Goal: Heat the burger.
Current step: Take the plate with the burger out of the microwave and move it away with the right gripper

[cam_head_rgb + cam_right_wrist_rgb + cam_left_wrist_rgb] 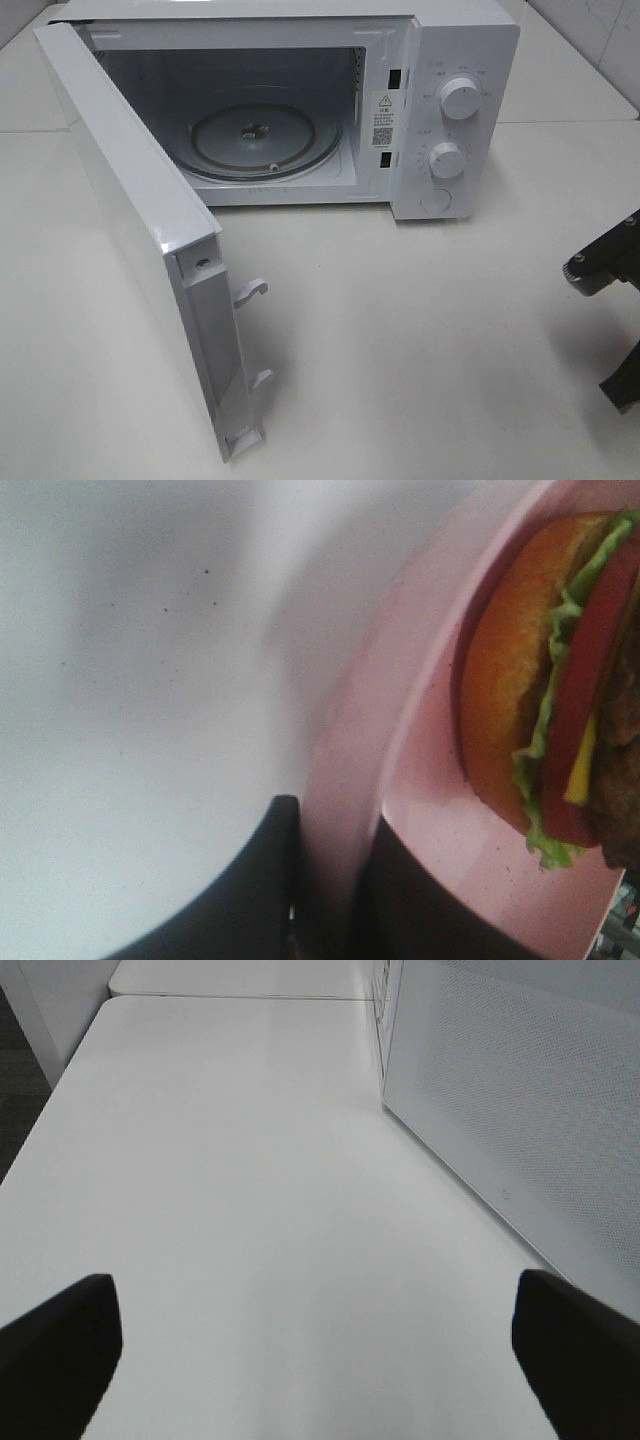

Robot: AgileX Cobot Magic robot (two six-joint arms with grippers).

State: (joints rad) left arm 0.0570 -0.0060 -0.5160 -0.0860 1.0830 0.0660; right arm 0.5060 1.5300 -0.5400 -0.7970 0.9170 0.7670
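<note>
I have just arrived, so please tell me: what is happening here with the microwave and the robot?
The microwave stands on the table with its door swung wide open and the glass turntable bare. The right pincer is shut on the rim of the pink plate carrying the burger. The left pincer is open, holding nothing.

High view faces microwave (pixel 300 100); wrist views close over table (pixel 250 1160)

We are seeing the burger (pixel 560 690) sitting on the round plate (pixel 400 780), well right of the boxy microwave (pixel 440 110) on the table (pixel 420 330).
</note>
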